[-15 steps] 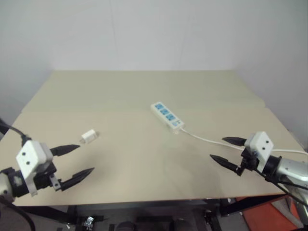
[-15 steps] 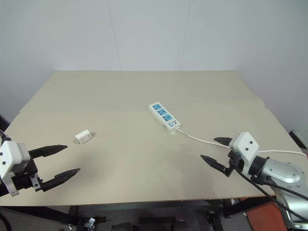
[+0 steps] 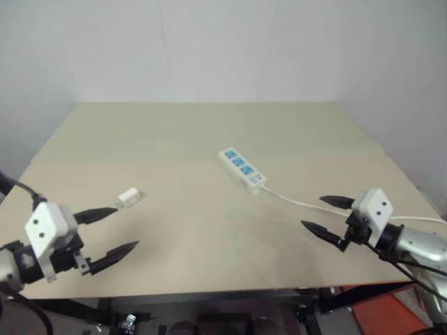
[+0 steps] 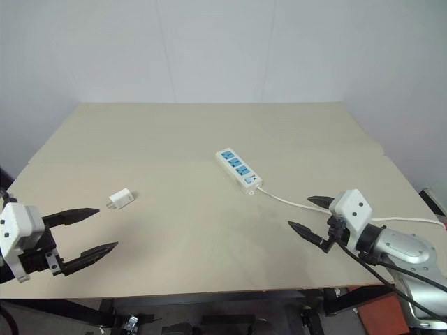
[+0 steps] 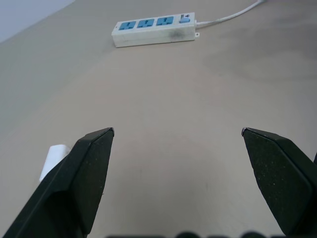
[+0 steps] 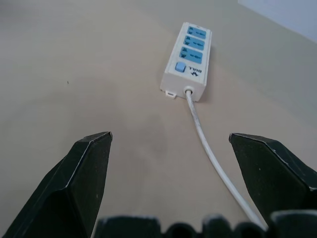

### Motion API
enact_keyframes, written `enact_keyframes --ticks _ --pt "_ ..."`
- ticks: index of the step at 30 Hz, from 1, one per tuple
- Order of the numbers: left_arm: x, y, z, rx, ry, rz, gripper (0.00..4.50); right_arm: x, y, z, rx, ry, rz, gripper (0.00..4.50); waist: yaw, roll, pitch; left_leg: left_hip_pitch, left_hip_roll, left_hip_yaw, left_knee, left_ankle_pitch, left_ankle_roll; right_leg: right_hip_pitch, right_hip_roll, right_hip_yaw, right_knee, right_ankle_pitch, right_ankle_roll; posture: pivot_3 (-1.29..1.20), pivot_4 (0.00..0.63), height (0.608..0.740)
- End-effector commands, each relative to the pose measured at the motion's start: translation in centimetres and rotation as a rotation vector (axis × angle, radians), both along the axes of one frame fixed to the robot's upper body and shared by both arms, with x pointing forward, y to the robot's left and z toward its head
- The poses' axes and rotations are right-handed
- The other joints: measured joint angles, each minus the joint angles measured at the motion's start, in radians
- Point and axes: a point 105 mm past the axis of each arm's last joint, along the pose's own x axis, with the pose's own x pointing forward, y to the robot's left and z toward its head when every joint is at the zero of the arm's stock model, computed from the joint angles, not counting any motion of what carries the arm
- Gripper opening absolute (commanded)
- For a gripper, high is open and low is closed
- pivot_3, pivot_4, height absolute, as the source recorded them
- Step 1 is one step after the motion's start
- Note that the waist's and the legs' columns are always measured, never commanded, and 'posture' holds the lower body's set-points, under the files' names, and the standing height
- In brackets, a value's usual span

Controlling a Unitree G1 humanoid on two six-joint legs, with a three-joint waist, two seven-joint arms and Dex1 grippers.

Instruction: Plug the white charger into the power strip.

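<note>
The white charger [image 4: 121, 198] lies on the tabletop [image 4: 209, 132] toward its left edge, well apart from the power strip [image 4: 238, 169], which lies near the middle with its cord [image 4: 293, 202] running to the right edge. The left gripper [image 4: 87, 232] hovers at the front left corner, fingers apart and empty. The right gripper [image 4: 312, 217] hovers at the front right, fingers also apart, beside the cord.

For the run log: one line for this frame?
left gripper: open, empty | right gripper: open, empty | white charger: on table, unplugged | power strip: mid-table
</note>
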Motion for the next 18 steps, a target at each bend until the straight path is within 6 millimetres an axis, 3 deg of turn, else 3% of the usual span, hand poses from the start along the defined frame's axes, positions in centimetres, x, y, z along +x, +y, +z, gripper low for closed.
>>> enact_keyframes --ticks 1,11,18 --pt "0.1 -0.5 0.8 -0.014 -0.044 -0.028 4.50 0.6 1.0 1.1 0.041 -0.063 0.009 4.48 0.000 0.000 0.000 0.000 0.000 0.000 0.000 0.000 0.000 0.000 0.000 0.000 0.000 0.000 0.000 0.00 0.150 0.740" --pt "0.8 -1.0 0.7 -0.035 -0.052 -0.040 4.50 8.2 6.2 0.1 0.244 -0.106 -0.158 4.48 -0.007 -0.001 -0.001 0.001 0.001 0.000 -0.001 0.000 0.000 -0.002 0.002 0.002 0.001 0.001 -0.001 0.00 0.150 0.740" --pt "0.9 -1.4 0.6 -0.044 -0.058 -0.046 4.50 13.3 8.1 0.5 0.263 -0.127 -0.249 4.48 -0.006 -0.001 -0.001 -0.002 0.001 0.002 -0.001 0.000 -0.001 -0.003 0.001 0.000 0.000 0.001 -0.001 0.00 0.150 0.740"
